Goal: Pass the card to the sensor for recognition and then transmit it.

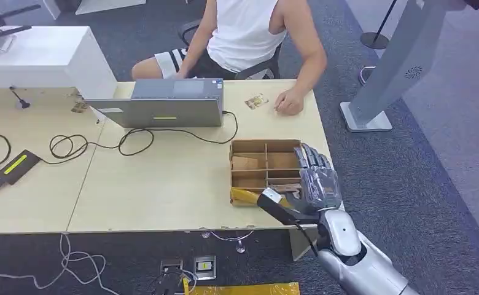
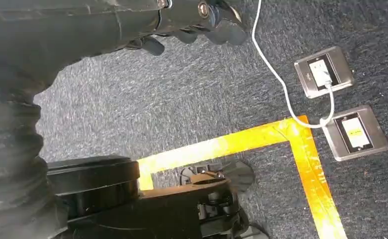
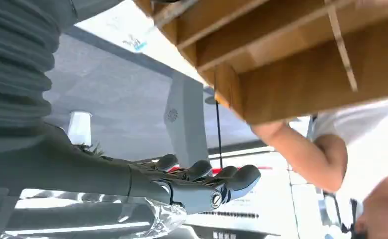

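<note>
A partitioned wooden box sits at the table's right end, with cards lying in its front compartments and a yellow piece at its near corner. My right hand hovers at the box's right side, fingers stretched out and apart, thumb by the near corner, nothing in its grasp. In the right wrist view the same hand is spread under the box. Another card lies on the table near a person's hand. My left hand hangs over the floor, holding nothing.
A person sits behind the table at a grey laptop. Cables and a black adapter lie to the left. A grey kiosk stand rises on the carpet to the right. Floor sockets and yellow tape lie below.
</note>
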### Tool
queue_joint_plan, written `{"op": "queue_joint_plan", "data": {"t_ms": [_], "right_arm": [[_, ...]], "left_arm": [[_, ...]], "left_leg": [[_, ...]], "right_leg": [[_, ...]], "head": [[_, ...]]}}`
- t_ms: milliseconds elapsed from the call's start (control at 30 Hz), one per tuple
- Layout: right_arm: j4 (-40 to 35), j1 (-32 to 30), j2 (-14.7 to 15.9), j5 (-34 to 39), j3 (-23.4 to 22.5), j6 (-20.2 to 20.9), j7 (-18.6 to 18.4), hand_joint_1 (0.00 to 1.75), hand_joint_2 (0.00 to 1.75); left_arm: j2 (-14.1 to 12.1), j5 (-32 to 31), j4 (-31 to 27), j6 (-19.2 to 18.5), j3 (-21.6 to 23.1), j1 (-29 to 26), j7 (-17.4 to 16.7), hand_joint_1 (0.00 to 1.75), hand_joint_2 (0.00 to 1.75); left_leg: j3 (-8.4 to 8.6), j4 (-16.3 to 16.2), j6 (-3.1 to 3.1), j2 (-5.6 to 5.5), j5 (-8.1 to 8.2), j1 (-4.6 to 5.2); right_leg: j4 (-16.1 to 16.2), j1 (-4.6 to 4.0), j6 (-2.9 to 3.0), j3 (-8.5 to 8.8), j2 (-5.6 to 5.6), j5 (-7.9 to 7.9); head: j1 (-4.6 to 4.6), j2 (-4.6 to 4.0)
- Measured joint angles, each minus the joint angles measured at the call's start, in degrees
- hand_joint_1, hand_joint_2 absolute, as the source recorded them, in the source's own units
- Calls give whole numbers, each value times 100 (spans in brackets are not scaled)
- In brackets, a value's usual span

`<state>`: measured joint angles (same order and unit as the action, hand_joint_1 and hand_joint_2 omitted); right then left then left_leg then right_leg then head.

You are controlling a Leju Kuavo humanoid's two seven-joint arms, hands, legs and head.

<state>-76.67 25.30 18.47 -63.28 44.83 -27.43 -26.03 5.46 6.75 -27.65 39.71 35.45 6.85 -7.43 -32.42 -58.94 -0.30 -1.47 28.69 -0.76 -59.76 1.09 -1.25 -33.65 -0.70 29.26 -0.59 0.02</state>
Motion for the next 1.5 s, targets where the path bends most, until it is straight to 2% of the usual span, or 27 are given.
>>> {"op": "queue_joint_plan", "data": {"t_ms": [100,300,367,533,633,867,1033,1267,1500], "right_arm": [[0,-11,0,-26,-76,-146,37,0,175],[0,-31,0,4,-183,-148,70,0,175],[0,-33,0,114,-188,-8,158,0,175],[0,-36,0,422,-157,645,393,0,175],[0,-35,0,544,-131,860,466,0,175],[0,-35,0,673,-52,1036,527,0,175],[0,-36,0,807,5,1351,649,0,175],[0,-35,0,815,103,1391,645,0,175],[0,-35,0,807,103,1244,446,0,175]], "left_arm": [[2,52,0,0,0,-1,24,0,175],[4,94,0,-2,2,-6,63,0,175],[7,155,0,-2,4,-6,66,0,175],[0,373,0,-2,70,-5,66,0,175],[-2,406,0,0,96,-3,66,0,175],[-7,398,0,0,114,4,66,0,175],[-24,356,0,0,140,8,59,0,175],[-31,332,0,0,153,11,57,0,175],[-31,188,0,0,186,12,57,0,175]], "left_leg": [[0,0,0,0,0,0],[0,0,0,0,0,0],[0,0,0,0,0,0],[-1,0,0,0,0,0],[-1,0,0,0,0,0],[-1,0,0,0,0,0],[-1,0,0,0,0,0],[-1,0,0,0,0,0],[0,0,0,0,0,0]], "right_leg": [[0,0,0,0,0,0],[0,0,0,0,0,0],[0,0,0,0,0,0],[0,0,0,0,1,0],[0,0,0,0,0,0],[0,0,0,0,0,0],[0,0,0,0,0,0],[0,0,0,0,0,0],[0,0,0,0,0,0]], "head": [[0,0],[0,-2],[0,-2],[0,-2],[0,0],[0,0],[0,0],[0,-2],[0,-2]]}}
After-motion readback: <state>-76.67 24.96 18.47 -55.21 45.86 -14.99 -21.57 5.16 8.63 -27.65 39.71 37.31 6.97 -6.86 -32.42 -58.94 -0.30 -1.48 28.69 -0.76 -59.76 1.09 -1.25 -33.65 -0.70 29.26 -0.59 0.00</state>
